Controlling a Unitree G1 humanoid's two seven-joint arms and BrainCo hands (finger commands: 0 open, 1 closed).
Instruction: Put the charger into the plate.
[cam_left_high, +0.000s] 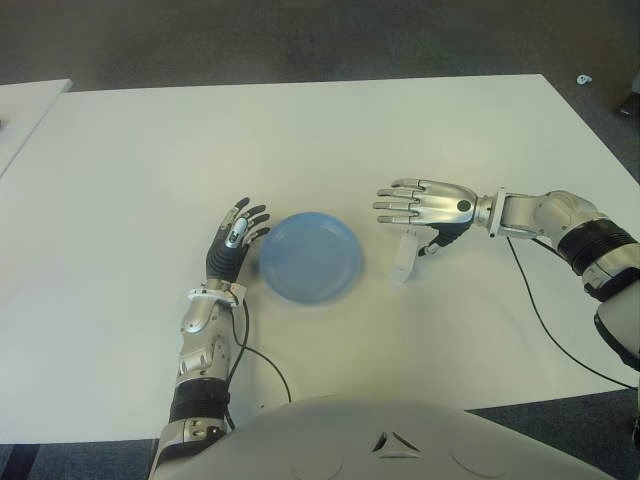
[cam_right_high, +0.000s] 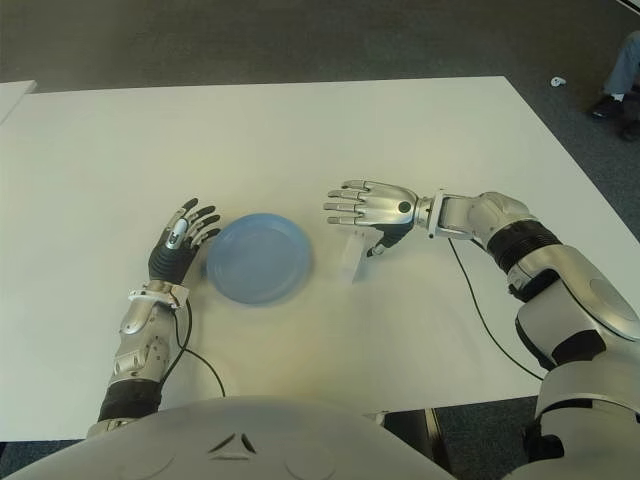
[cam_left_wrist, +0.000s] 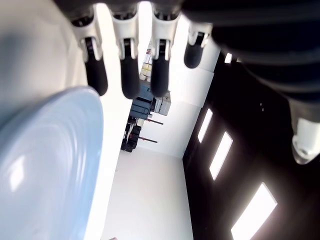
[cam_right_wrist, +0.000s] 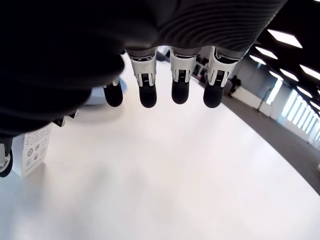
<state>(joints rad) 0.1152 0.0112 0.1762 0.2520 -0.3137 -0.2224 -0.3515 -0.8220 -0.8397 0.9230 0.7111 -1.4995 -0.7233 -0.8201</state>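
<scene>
Blue plate (cam_left_high: 311, 256) holds nothing; charger (cam_left_high: 403, 255) beside it, under right hand (cam_left_high: 425, 204)

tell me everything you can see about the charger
The charger is a small white block, apparently plastic, standing on the white table just right of the blue plate, apart from it. One face carries small printed markings, seen in the right wrist view. The right hand hovers over it, fingers extended; whether the thumb touches it is unclear.
</scene>
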